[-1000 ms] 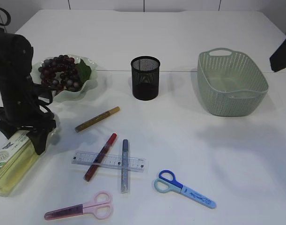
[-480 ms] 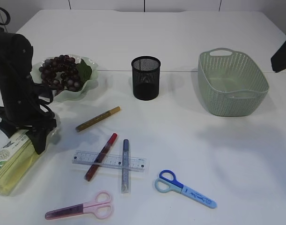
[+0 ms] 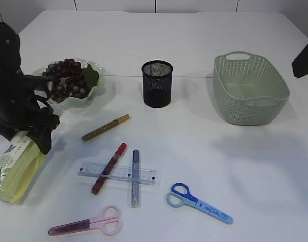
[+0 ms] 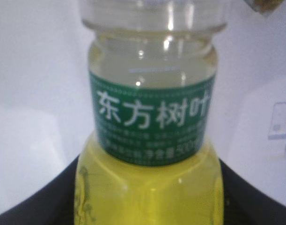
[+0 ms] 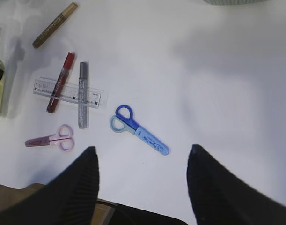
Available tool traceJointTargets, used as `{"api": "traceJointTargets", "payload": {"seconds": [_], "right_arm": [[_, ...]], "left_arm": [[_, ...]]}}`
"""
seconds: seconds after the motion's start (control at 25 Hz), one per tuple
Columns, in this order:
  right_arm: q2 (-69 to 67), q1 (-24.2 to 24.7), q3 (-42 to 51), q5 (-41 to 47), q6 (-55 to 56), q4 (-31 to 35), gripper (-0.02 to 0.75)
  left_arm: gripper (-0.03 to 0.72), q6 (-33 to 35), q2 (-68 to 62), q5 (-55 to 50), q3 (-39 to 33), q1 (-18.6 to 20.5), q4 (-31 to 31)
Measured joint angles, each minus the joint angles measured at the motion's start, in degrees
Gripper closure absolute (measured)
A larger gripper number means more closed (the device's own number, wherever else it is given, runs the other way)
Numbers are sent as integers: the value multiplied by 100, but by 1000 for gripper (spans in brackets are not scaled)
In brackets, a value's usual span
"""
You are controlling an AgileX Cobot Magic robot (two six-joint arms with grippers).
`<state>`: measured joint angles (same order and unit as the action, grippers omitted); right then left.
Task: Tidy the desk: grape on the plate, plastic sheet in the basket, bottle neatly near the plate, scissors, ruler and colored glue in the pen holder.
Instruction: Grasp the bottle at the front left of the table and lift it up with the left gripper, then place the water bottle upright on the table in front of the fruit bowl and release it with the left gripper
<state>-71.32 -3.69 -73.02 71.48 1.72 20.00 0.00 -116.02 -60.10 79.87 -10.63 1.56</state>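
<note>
My left gripper (image 3: 32, 135) is shut on the neck end of the bottle (image 3: 13, 169), which holds yellow liquid and slants at the table's left edge. That bottle (image 4: 151, 117) fills the left wrist view, black jaws on both sides. Grapes (image 3: 67, 78) lie on the pale green plate (image 3: 97, 86). The clear ruler (image 3: 118, 173), gold glue (image 3: 105, 127), red glue (image 3: 109, 168), grey glue (image 3: 135, 177), pink scissors (image 3: 88, 224) and blue scissors (image 3: 199, 203) lie loose. The right gripper (image 5: 143, 150) hangs open high above them. No plastic sheet shows.
A black mesh pen holder (image 3: 157, 83) stands at the centre back. At the right is the green basket (image 3: 249, 88). Part of my right arm (image 3: 304, 56) shows at the right edge. Bare white table lies between the scissors and the basket.
The left jaws have closed on the bottle. The arm has shifted up, and the bottle's top end has swung with it to a steeper slant.
</note>
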Motion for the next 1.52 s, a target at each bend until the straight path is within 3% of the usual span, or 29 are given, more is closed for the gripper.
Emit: {"api": "traceJointTargets", "payload": {"seconds": [0.4, 0.8, 1.2, 1.52], "right_arm": [[0, 0, 0, 0, 0, 0, 269], [0, 0, 0, 0, -16, -84, 269], [0, 0, 0, 0, -172, -94, 269], [0, 0, 0, 0, -250, -106, 269]], "left_arm": [[242, -147, 2408, 1792, -1767, 554, 101], [242, -263, 4416, 4140, -3387, 626, 106], [242, -269, 4856, 7552, -5200, 626, 234], [242, -322, 4462, 9887, -5431, 626, 468]]}}
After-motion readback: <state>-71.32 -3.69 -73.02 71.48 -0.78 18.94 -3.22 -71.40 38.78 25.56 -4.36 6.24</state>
